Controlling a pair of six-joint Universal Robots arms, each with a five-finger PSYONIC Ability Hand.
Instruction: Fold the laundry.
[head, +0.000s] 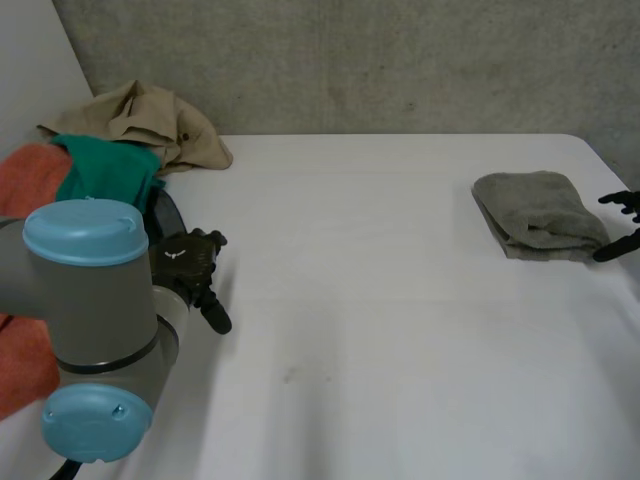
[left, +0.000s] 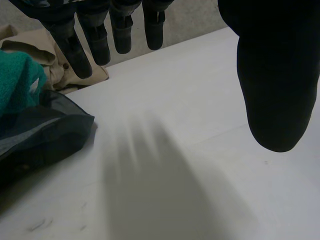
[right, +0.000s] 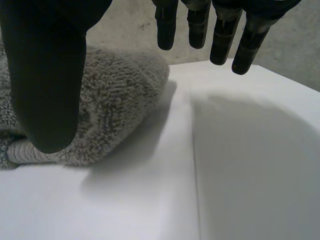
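Head view: left hand (head: 190, 262) low over counter (head: 380, 330), at left side, beside heaped tan garment (head: 150, 120), green cloth (head: 105, 170), orange cloth (head: 30, 175) and dark cloth (head: 165, 212). Folded grey towel (head: 540, 215) lies at right side, right hand (head: 626, 203) just beside it.
Left wrist view: fingers (left: 95, 40) straight, apart from thumb, holding nothing, above bare counter near dark cloth.
Right wrist view: fingers (right: 200, 25) straight, empty; thumb in front of towel.

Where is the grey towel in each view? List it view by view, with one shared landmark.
Head view: grey towel at the far right of the white table, beside the right hand.
Right wrist view: towel lies beside that hand's thumb.
Left wrist view: faces the laundry pile instead.
Shared landmark: the white table.
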